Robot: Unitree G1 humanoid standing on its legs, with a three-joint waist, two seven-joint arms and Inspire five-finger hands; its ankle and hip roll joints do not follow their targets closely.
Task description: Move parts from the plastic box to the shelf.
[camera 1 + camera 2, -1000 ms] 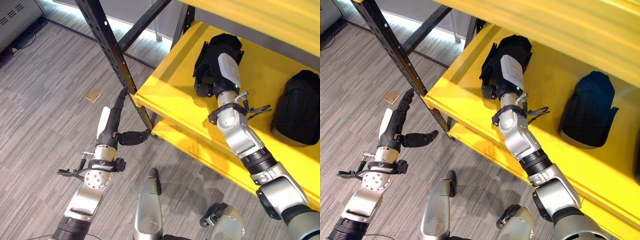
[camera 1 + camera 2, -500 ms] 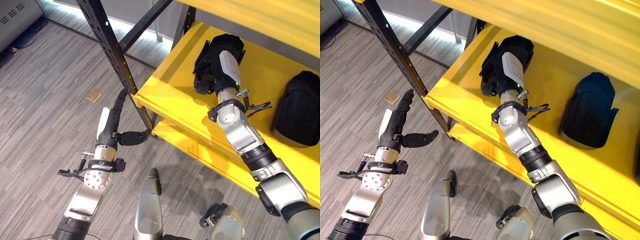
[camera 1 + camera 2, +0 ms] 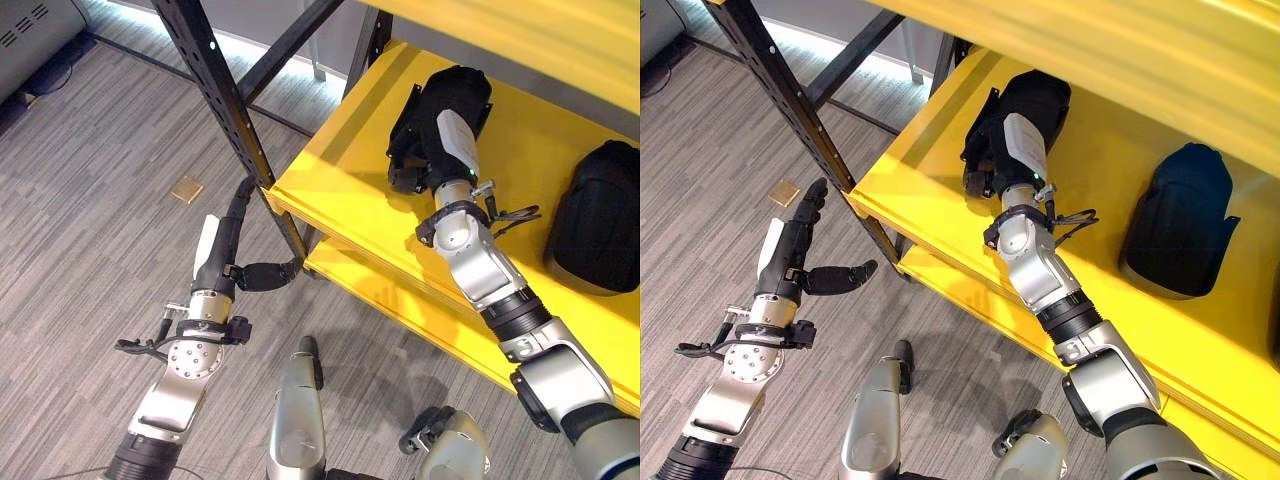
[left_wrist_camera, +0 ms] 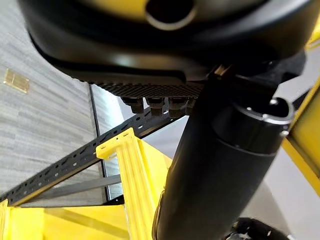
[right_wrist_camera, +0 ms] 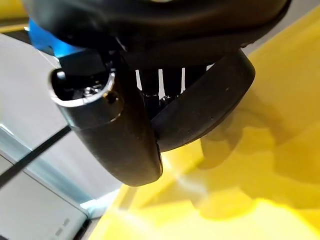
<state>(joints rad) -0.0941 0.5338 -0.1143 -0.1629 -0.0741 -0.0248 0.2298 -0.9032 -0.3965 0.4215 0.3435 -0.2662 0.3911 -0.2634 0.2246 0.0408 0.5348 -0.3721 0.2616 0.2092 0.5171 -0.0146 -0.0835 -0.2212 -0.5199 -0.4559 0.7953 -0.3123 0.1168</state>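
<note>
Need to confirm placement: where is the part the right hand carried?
The black part is on the yellow shelf near its left end, under the right hand, left of another black part.

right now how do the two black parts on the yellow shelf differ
The left part has the right hand on it; the right part lies alone, touched by nothing. The left part sits near the shelf's back corner, by the black upright; the right part lies further along the shelf to the robot's right. Both are dark, rounded and resting on the same yellow board. The left hand hangs over the floor, fingers straight.
</note>
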